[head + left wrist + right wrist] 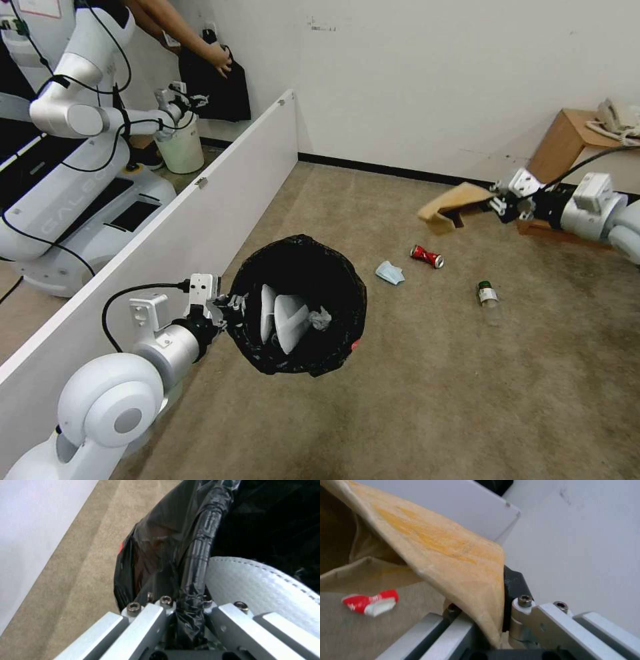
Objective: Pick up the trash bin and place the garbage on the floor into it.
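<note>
Inside trash bin point(303, 267) held by left gripper point(230, 308), white slippers point(283, 319)

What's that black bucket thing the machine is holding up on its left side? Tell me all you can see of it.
It is the trash bin, small and round, lined with a crinkly, shiny black plastic bag that drapes over its rim; a bit of red shows through low on its side. The left pincer is shut on its rim, holding it off the beige carpet beside a white partition board, its mouth tilted towards the head camera. Inside lie white slippers and a white tissue wad.
</note>
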Motion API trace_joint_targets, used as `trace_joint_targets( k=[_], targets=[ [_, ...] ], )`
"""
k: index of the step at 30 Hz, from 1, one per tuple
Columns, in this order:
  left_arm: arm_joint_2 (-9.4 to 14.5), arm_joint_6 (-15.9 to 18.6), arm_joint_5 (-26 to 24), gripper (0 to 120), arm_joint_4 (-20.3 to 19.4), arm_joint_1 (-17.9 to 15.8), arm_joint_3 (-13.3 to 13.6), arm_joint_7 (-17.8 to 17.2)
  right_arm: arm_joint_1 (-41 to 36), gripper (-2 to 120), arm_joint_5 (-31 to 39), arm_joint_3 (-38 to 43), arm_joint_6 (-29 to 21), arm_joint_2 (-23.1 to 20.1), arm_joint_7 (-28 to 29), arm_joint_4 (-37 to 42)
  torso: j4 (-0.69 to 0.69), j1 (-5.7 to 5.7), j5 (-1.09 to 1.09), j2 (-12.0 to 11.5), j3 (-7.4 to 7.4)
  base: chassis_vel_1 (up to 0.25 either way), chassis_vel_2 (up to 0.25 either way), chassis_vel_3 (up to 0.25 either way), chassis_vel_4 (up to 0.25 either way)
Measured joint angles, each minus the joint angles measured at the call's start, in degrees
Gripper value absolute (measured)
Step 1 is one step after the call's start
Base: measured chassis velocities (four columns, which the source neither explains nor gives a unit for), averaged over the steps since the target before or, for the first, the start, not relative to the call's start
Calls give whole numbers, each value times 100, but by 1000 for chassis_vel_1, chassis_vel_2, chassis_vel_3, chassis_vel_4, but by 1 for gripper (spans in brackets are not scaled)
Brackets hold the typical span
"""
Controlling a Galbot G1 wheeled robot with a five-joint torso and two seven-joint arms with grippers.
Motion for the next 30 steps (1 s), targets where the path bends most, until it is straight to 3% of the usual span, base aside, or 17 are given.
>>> trace_joint_targets(
  k=[18, 26, 30],
  targets=[
    [-121, -5, -127, 0, 84, -104, 213, -5, 7, 0, 1346, 782, -10, -211, 459, 1404, -1, 0, -1, 0, 0, 0, 0, 0, 0],
    [-90, -6, -516, 0, 119, -336, 419, -99, 114, 0, 2169, 707, 93, -141, 675, 2305, -1, 0, -1, 0, 0, 0, 0, 0, 0],
    [-59, -6, -826, 0, 94, -441, 507, -259, 209, 0, 2228, 539, 193, -100, 681, 2539, -1, 0, -1, 0, 0, 0, 0, 0, 0]
  ],
)
